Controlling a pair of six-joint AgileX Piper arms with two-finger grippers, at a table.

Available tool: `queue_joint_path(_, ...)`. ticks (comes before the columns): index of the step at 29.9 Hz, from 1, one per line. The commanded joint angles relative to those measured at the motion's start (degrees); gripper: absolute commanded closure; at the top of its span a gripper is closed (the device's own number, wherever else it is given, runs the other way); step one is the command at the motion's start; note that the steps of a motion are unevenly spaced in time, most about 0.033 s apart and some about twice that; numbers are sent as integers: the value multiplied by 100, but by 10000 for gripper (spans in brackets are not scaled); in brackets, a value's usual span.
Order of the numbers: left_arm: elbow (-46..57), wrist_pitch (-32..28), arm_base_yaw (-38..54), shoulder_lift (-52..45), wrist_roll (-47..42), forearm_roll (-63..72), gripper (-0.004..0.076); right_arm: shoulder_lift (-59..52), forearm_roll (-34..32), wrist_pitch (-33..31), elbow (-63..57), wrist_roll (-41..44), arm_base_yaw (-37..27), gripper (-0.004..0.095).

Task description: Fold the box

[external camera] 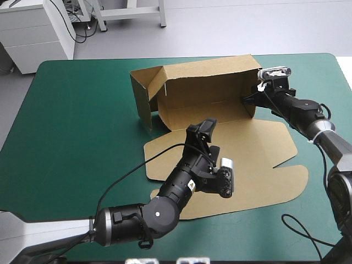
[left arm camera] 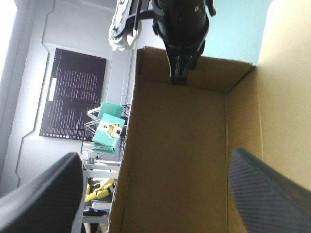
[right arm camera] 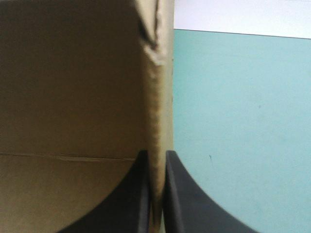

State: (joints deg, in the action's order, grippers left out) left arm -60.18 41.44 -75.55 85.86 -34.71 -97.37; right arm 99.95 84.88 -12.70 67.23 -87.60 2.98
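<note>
Toward 12 o'clock on the teal-green cover (external camera: 71, 143) you've got the box (external camera: 203, 93) half up: back wall and both end walls are standing and the front is open. Its flat panel (external camera: 242, 165) lies out toward 6 o'clock, close to the near edge. Your right gripper (external camera: 254, 94) comes in from 3 o'clock and is pinched on the right end wall. In its wrist view the fingers (right arm camera: 131, 204) are all but closed with the board edge between them, bare cover just outside. Your left gripper (external camera: 201, 131) hovers over the flat panel, aimed at 12 o'clock into the box interior, jaws wide, nothing in them. The left end wall at 9 o'clock splays outward, untouched. Room: wide bare cover from 7 to 10 o'clock, less at 3 o'clock where your right arm lies; the back wall stands near the far edge.
</note>
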Motion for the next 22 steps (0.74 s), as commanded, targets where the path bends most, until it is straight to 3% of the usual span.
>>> queue_joint_path(1, -185, 390, -183, -218, -92, -473, 223, -244, -757, -169, 189, 1098, -35, 925)
queue_joint_path(4, -185, 750, -211, -218, -92, -140, 404, -244, -1455, -290, 214, 1873, -35, 925)
queue_joint_path(7, -185, 1095, -211, -238, -92, 360, 724, -244, -1983, -370, 237, 2407, -35, 925)
queue_joint_path(11, -209, 985, -200, -415, 0, 879, 719, -244, -2211, -504, 237, 2676, -35, 925)
queue_joint_path(15, -209, -234, 142, -950, -3, 2067, 719, -244, -2377, -677, 237, 2901, -35, 925)
queue_joint_path(18, -209, -997, 900, -1448, 326, 3258, 719, -244, -2707, -748, 237, 3207, -35, 925)
queue_joint_path(22, -209, -1328, 2152, -2097, 1393, 5140, 718, -244, -3055, -865, 237, 3662, -35, 925)
